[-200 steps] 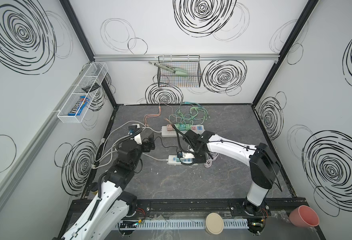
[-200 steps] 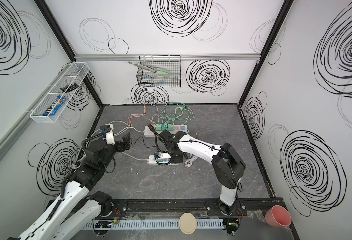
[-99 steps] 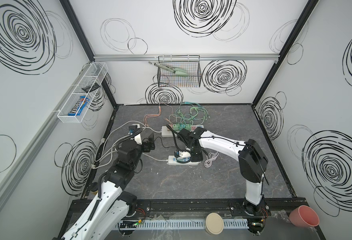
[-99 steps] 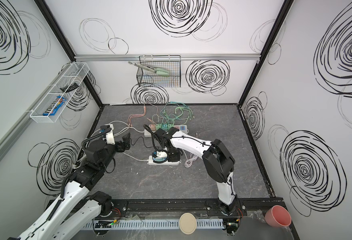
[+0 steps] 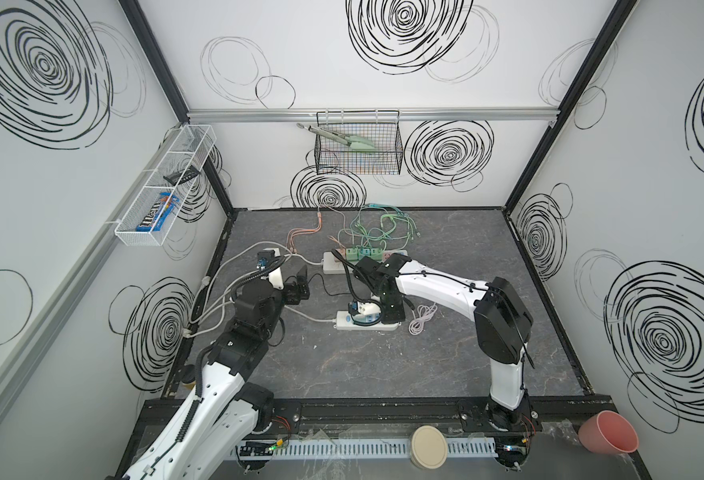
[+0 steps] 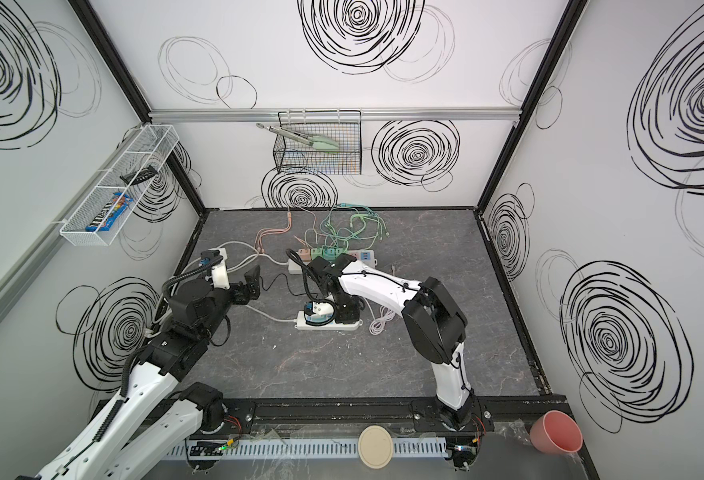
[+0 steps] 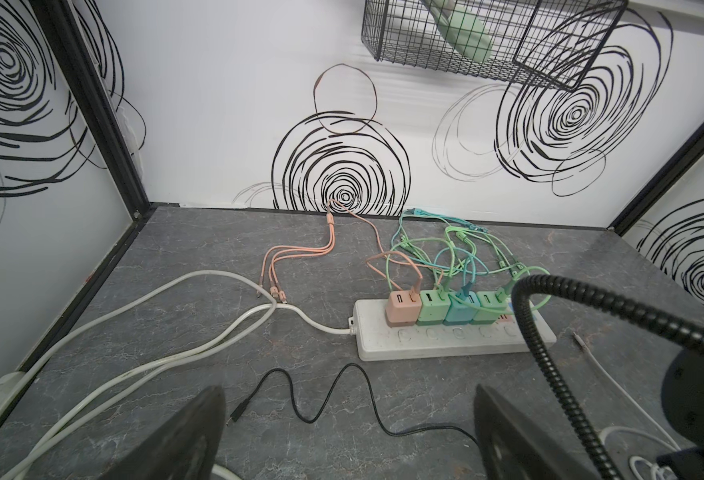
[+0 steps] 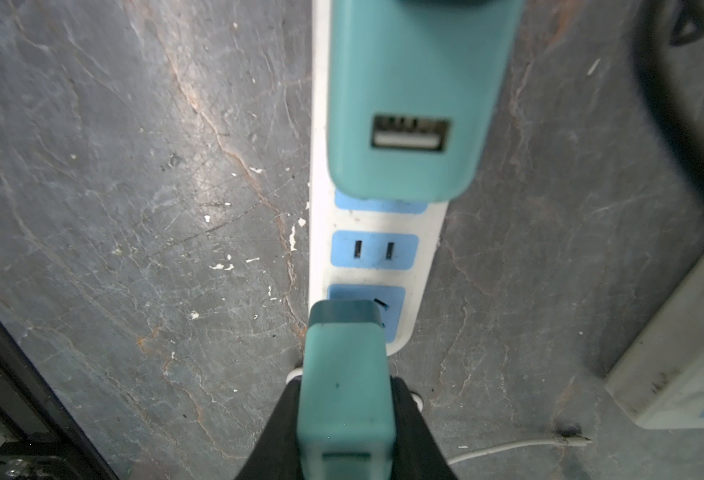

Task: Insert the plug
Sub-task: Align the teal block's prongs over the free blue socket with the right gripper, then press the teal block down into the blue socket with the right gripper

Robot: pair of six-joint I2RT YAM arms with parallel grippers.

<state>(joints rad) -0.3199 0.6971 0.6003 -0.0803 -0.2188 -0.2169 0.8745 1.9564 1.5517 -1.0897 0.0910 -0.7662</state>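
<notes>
In the right wrist view my right gripper [image 8: 346, 399] is shut on a teal plug [image 8: 344, 353], its black fingers [image 8: 408, 415] pressed to both sides. The plug's far end lies over the end socket of a white power strip [image 8: 321, 232] with blue sockets; its prongs are hidden. Another teal charger [image 8: 408, 104] stands in the same strip, with one empty socket [image 8: 374, 250] between them. In both top views the right gripper [image 5: 387, 313] [image 6: 344, 311] points down onto this strip [image 5: 387, 327]. My left gripper [image 5: 300, 286] [image 7: 350, 436] hangs open to the left, holding nothing.
A second white strip [image 7: 445, 347] near the back carries pink, green and teal chargers [image 7: 445, 311] with tangled cables. A loose black cable [image 7: 321, 399] lies under the left gripper. White cords [image 5: 217, 299] run along the left wall. A coiled white cable [image 5: 420, 320] sits right of the near strip.
The right arm shifted slightly left above the near strip with the plug in its grip, then nearly stopped. The left arm has not moved.
</notes>
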